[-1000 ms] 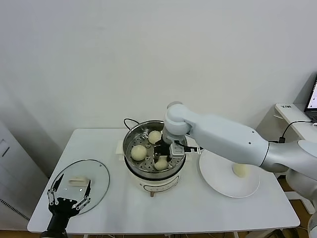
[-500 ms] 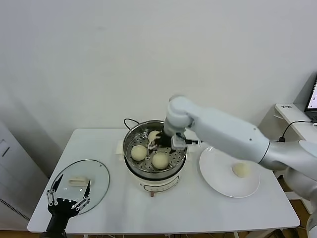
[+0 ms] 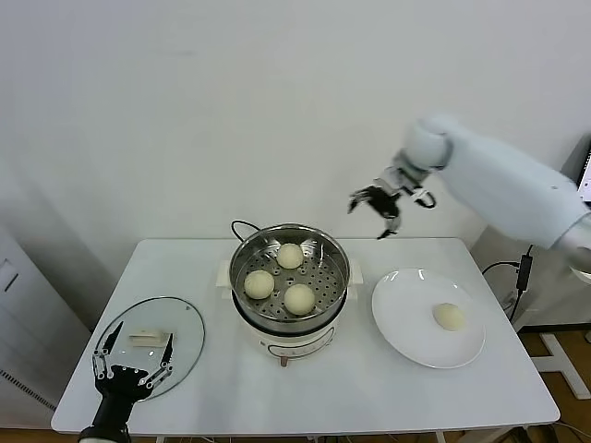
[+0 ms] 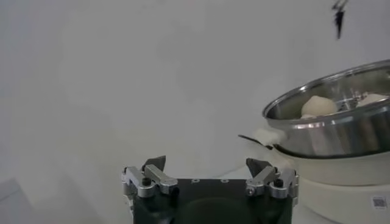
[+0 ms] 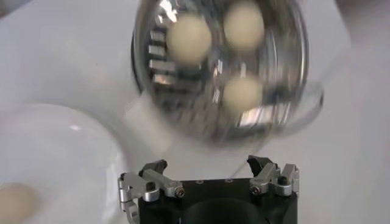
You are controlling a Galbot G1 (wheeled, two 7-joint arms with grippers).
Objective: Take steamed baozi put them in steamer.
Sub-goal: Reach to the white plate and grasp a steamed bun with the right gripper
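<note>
Three baozi (image 3: 290,256) sit on the perforated tray of the steamer (image 3: 334,300) mid-counter (image 3: 305,388), a fourth baozi (image 3: 449,317) on the white plate (image 3: 406,341) beside it. Right claw (image 3: 380,210) hangs high above between pot and plate, spread and empty. Left claw (image 3: 131,366), spread too, hovers over the glass lid (image 3: 180,337), its arm cut off at the counter's near edge.
</note>
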